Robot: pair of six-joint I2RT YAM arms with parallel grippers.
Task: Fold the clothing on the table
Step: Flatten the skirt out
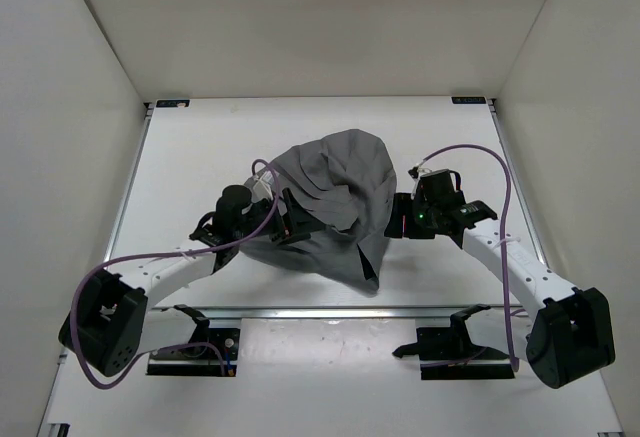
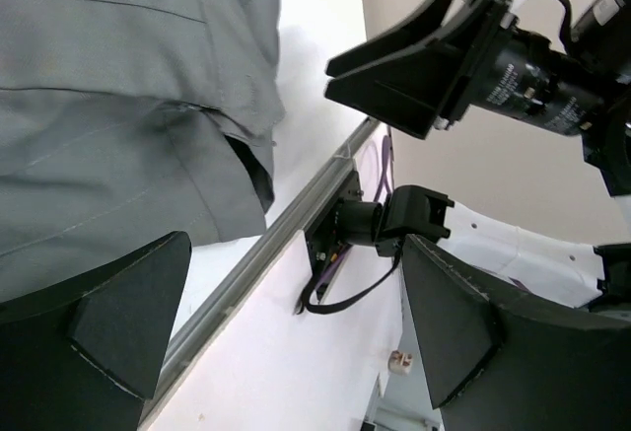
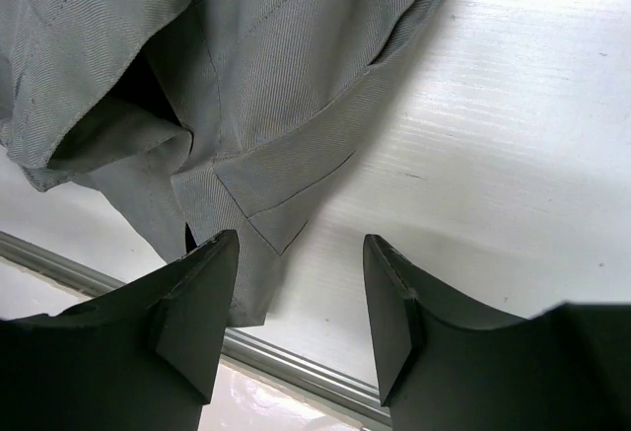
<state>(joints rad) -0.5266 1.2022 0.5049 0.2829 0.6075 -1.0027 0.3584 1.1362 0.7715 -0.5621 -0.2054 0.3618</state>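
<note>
The grey clothing [image 1: 335, 202] lies bunched in a rumpled heap in the middle of the white table [image 1: 195, 157]. My left gripper [image 1: 290, 223] sits at the heap's left side, wide open. In the left wrist view its fingers [image 2: 118, 337] hold nothing, and the clothing [image 2: 118, 106] is above them. My right gripper [image 1: 400, 220] is at the heap's right edge, also open. In the right wrist view a hemmed corner of the clothing [image 3: 246, 86] hangs just above and beside the left one of its fingers [image 3: 197, 303], with bare table [image 3: 493, 155] between the jaws.
A metal rail [image 1: 330, 311] runs along the table's near edge, also seen as the rail [image 3: 296, 367] below the right fingers and the rail [image 2: 251, 268] in the left wrist view. White walls enclose the table on three sides. The right arm [image 2: 473, 56] shows beyond the left gripper.
</note>
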